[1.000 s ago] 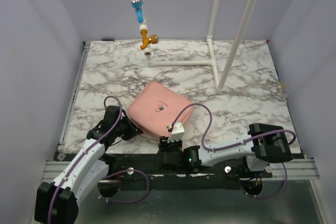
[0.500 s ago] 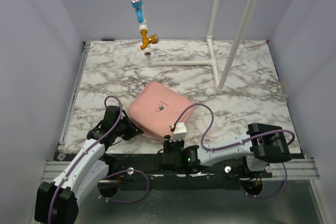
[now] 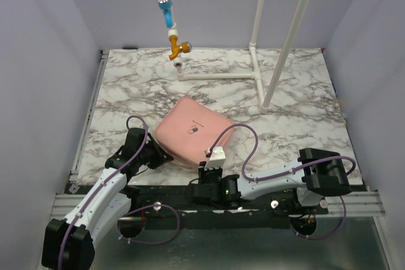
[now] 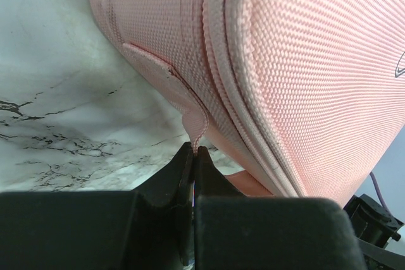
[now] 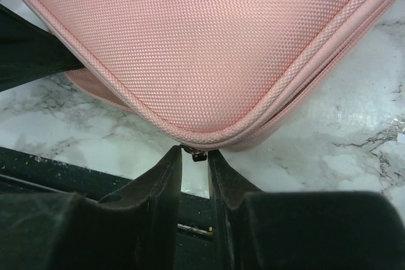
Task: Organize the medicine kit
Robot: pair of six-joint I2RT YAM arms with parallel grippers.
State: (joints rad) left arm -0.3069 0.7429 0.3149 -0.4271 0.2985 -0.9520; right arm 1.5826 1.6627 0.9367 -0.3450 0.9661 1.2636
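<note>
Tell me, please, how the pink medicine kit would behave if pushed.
The medicine kit has a firmly rounded woven shell, so it probably slides as one piece rather than folding. Its fabric tab, pinched by the left gripper, looks floppy and would likely bend first. Lying flat, it seems unlikely to tip.

Free room and obstacles: the bench [image 3: 304, 102] is open marble across its middle band and right side; a white pipe frame [image 3: 221, 75] lies along the far centre, its uprights rising at right; a valve [image 3: 166, 9] hangs over the far edge; walls [image 3: 38, 93] close left, right and back; the kit [image 3: 190, 132] fills the near centre; the left end effector [image 4: 193, 151], clamped on a tab [image 4: 197, 124], blocks its left corner; the right end effector [image 5: 195, 153], jaws narrowly apart about the zip pull [image 5: 198, 154], blocks its near corner.
</note>
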